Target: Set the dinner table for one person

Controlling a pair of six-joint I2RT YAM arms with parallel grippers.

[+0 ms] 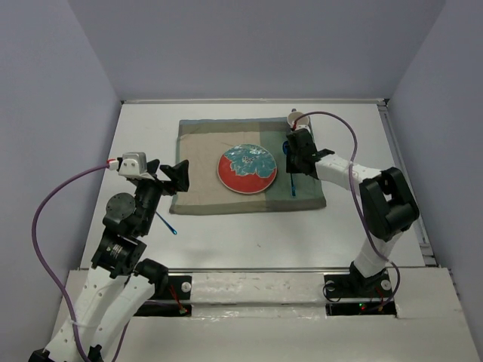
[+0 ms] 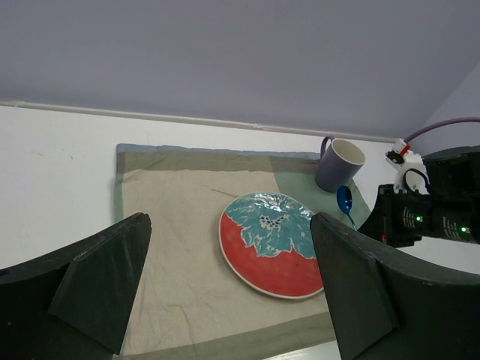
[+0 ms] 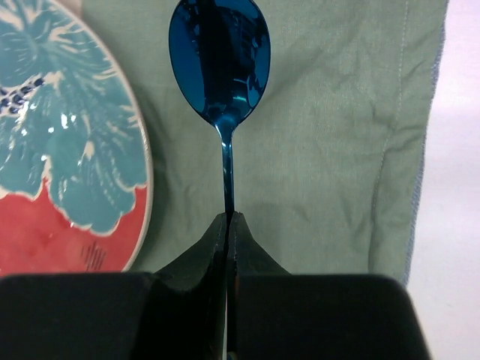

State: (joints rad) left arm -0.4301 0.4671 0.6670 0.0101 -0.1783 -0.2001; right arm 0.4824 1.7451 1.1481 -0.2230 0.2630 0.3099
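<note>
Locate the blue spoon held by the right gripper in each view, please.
Top external: spoon right of centre, over the placemat's green strip.
Left wrist: right of centre, just below the mug.
Right wrist: top centre, handle pinched in the right gripper.
Shared landmark: red-and-teal plate, immediately left of the spoon everywhere.

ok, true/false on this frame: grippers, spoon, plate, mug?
1. The right gripper is shut on the blue spoon. True.
2. The left gripper holds a fork. False: it is open and empty.
3. The plate lies on the placemat. True.
4. The mug stands on the plate. False: it stands by the placemat's far right corner, apart from the plate.
5. A second blue utensil lies on the dinner table, off the placemat. True.
</note>
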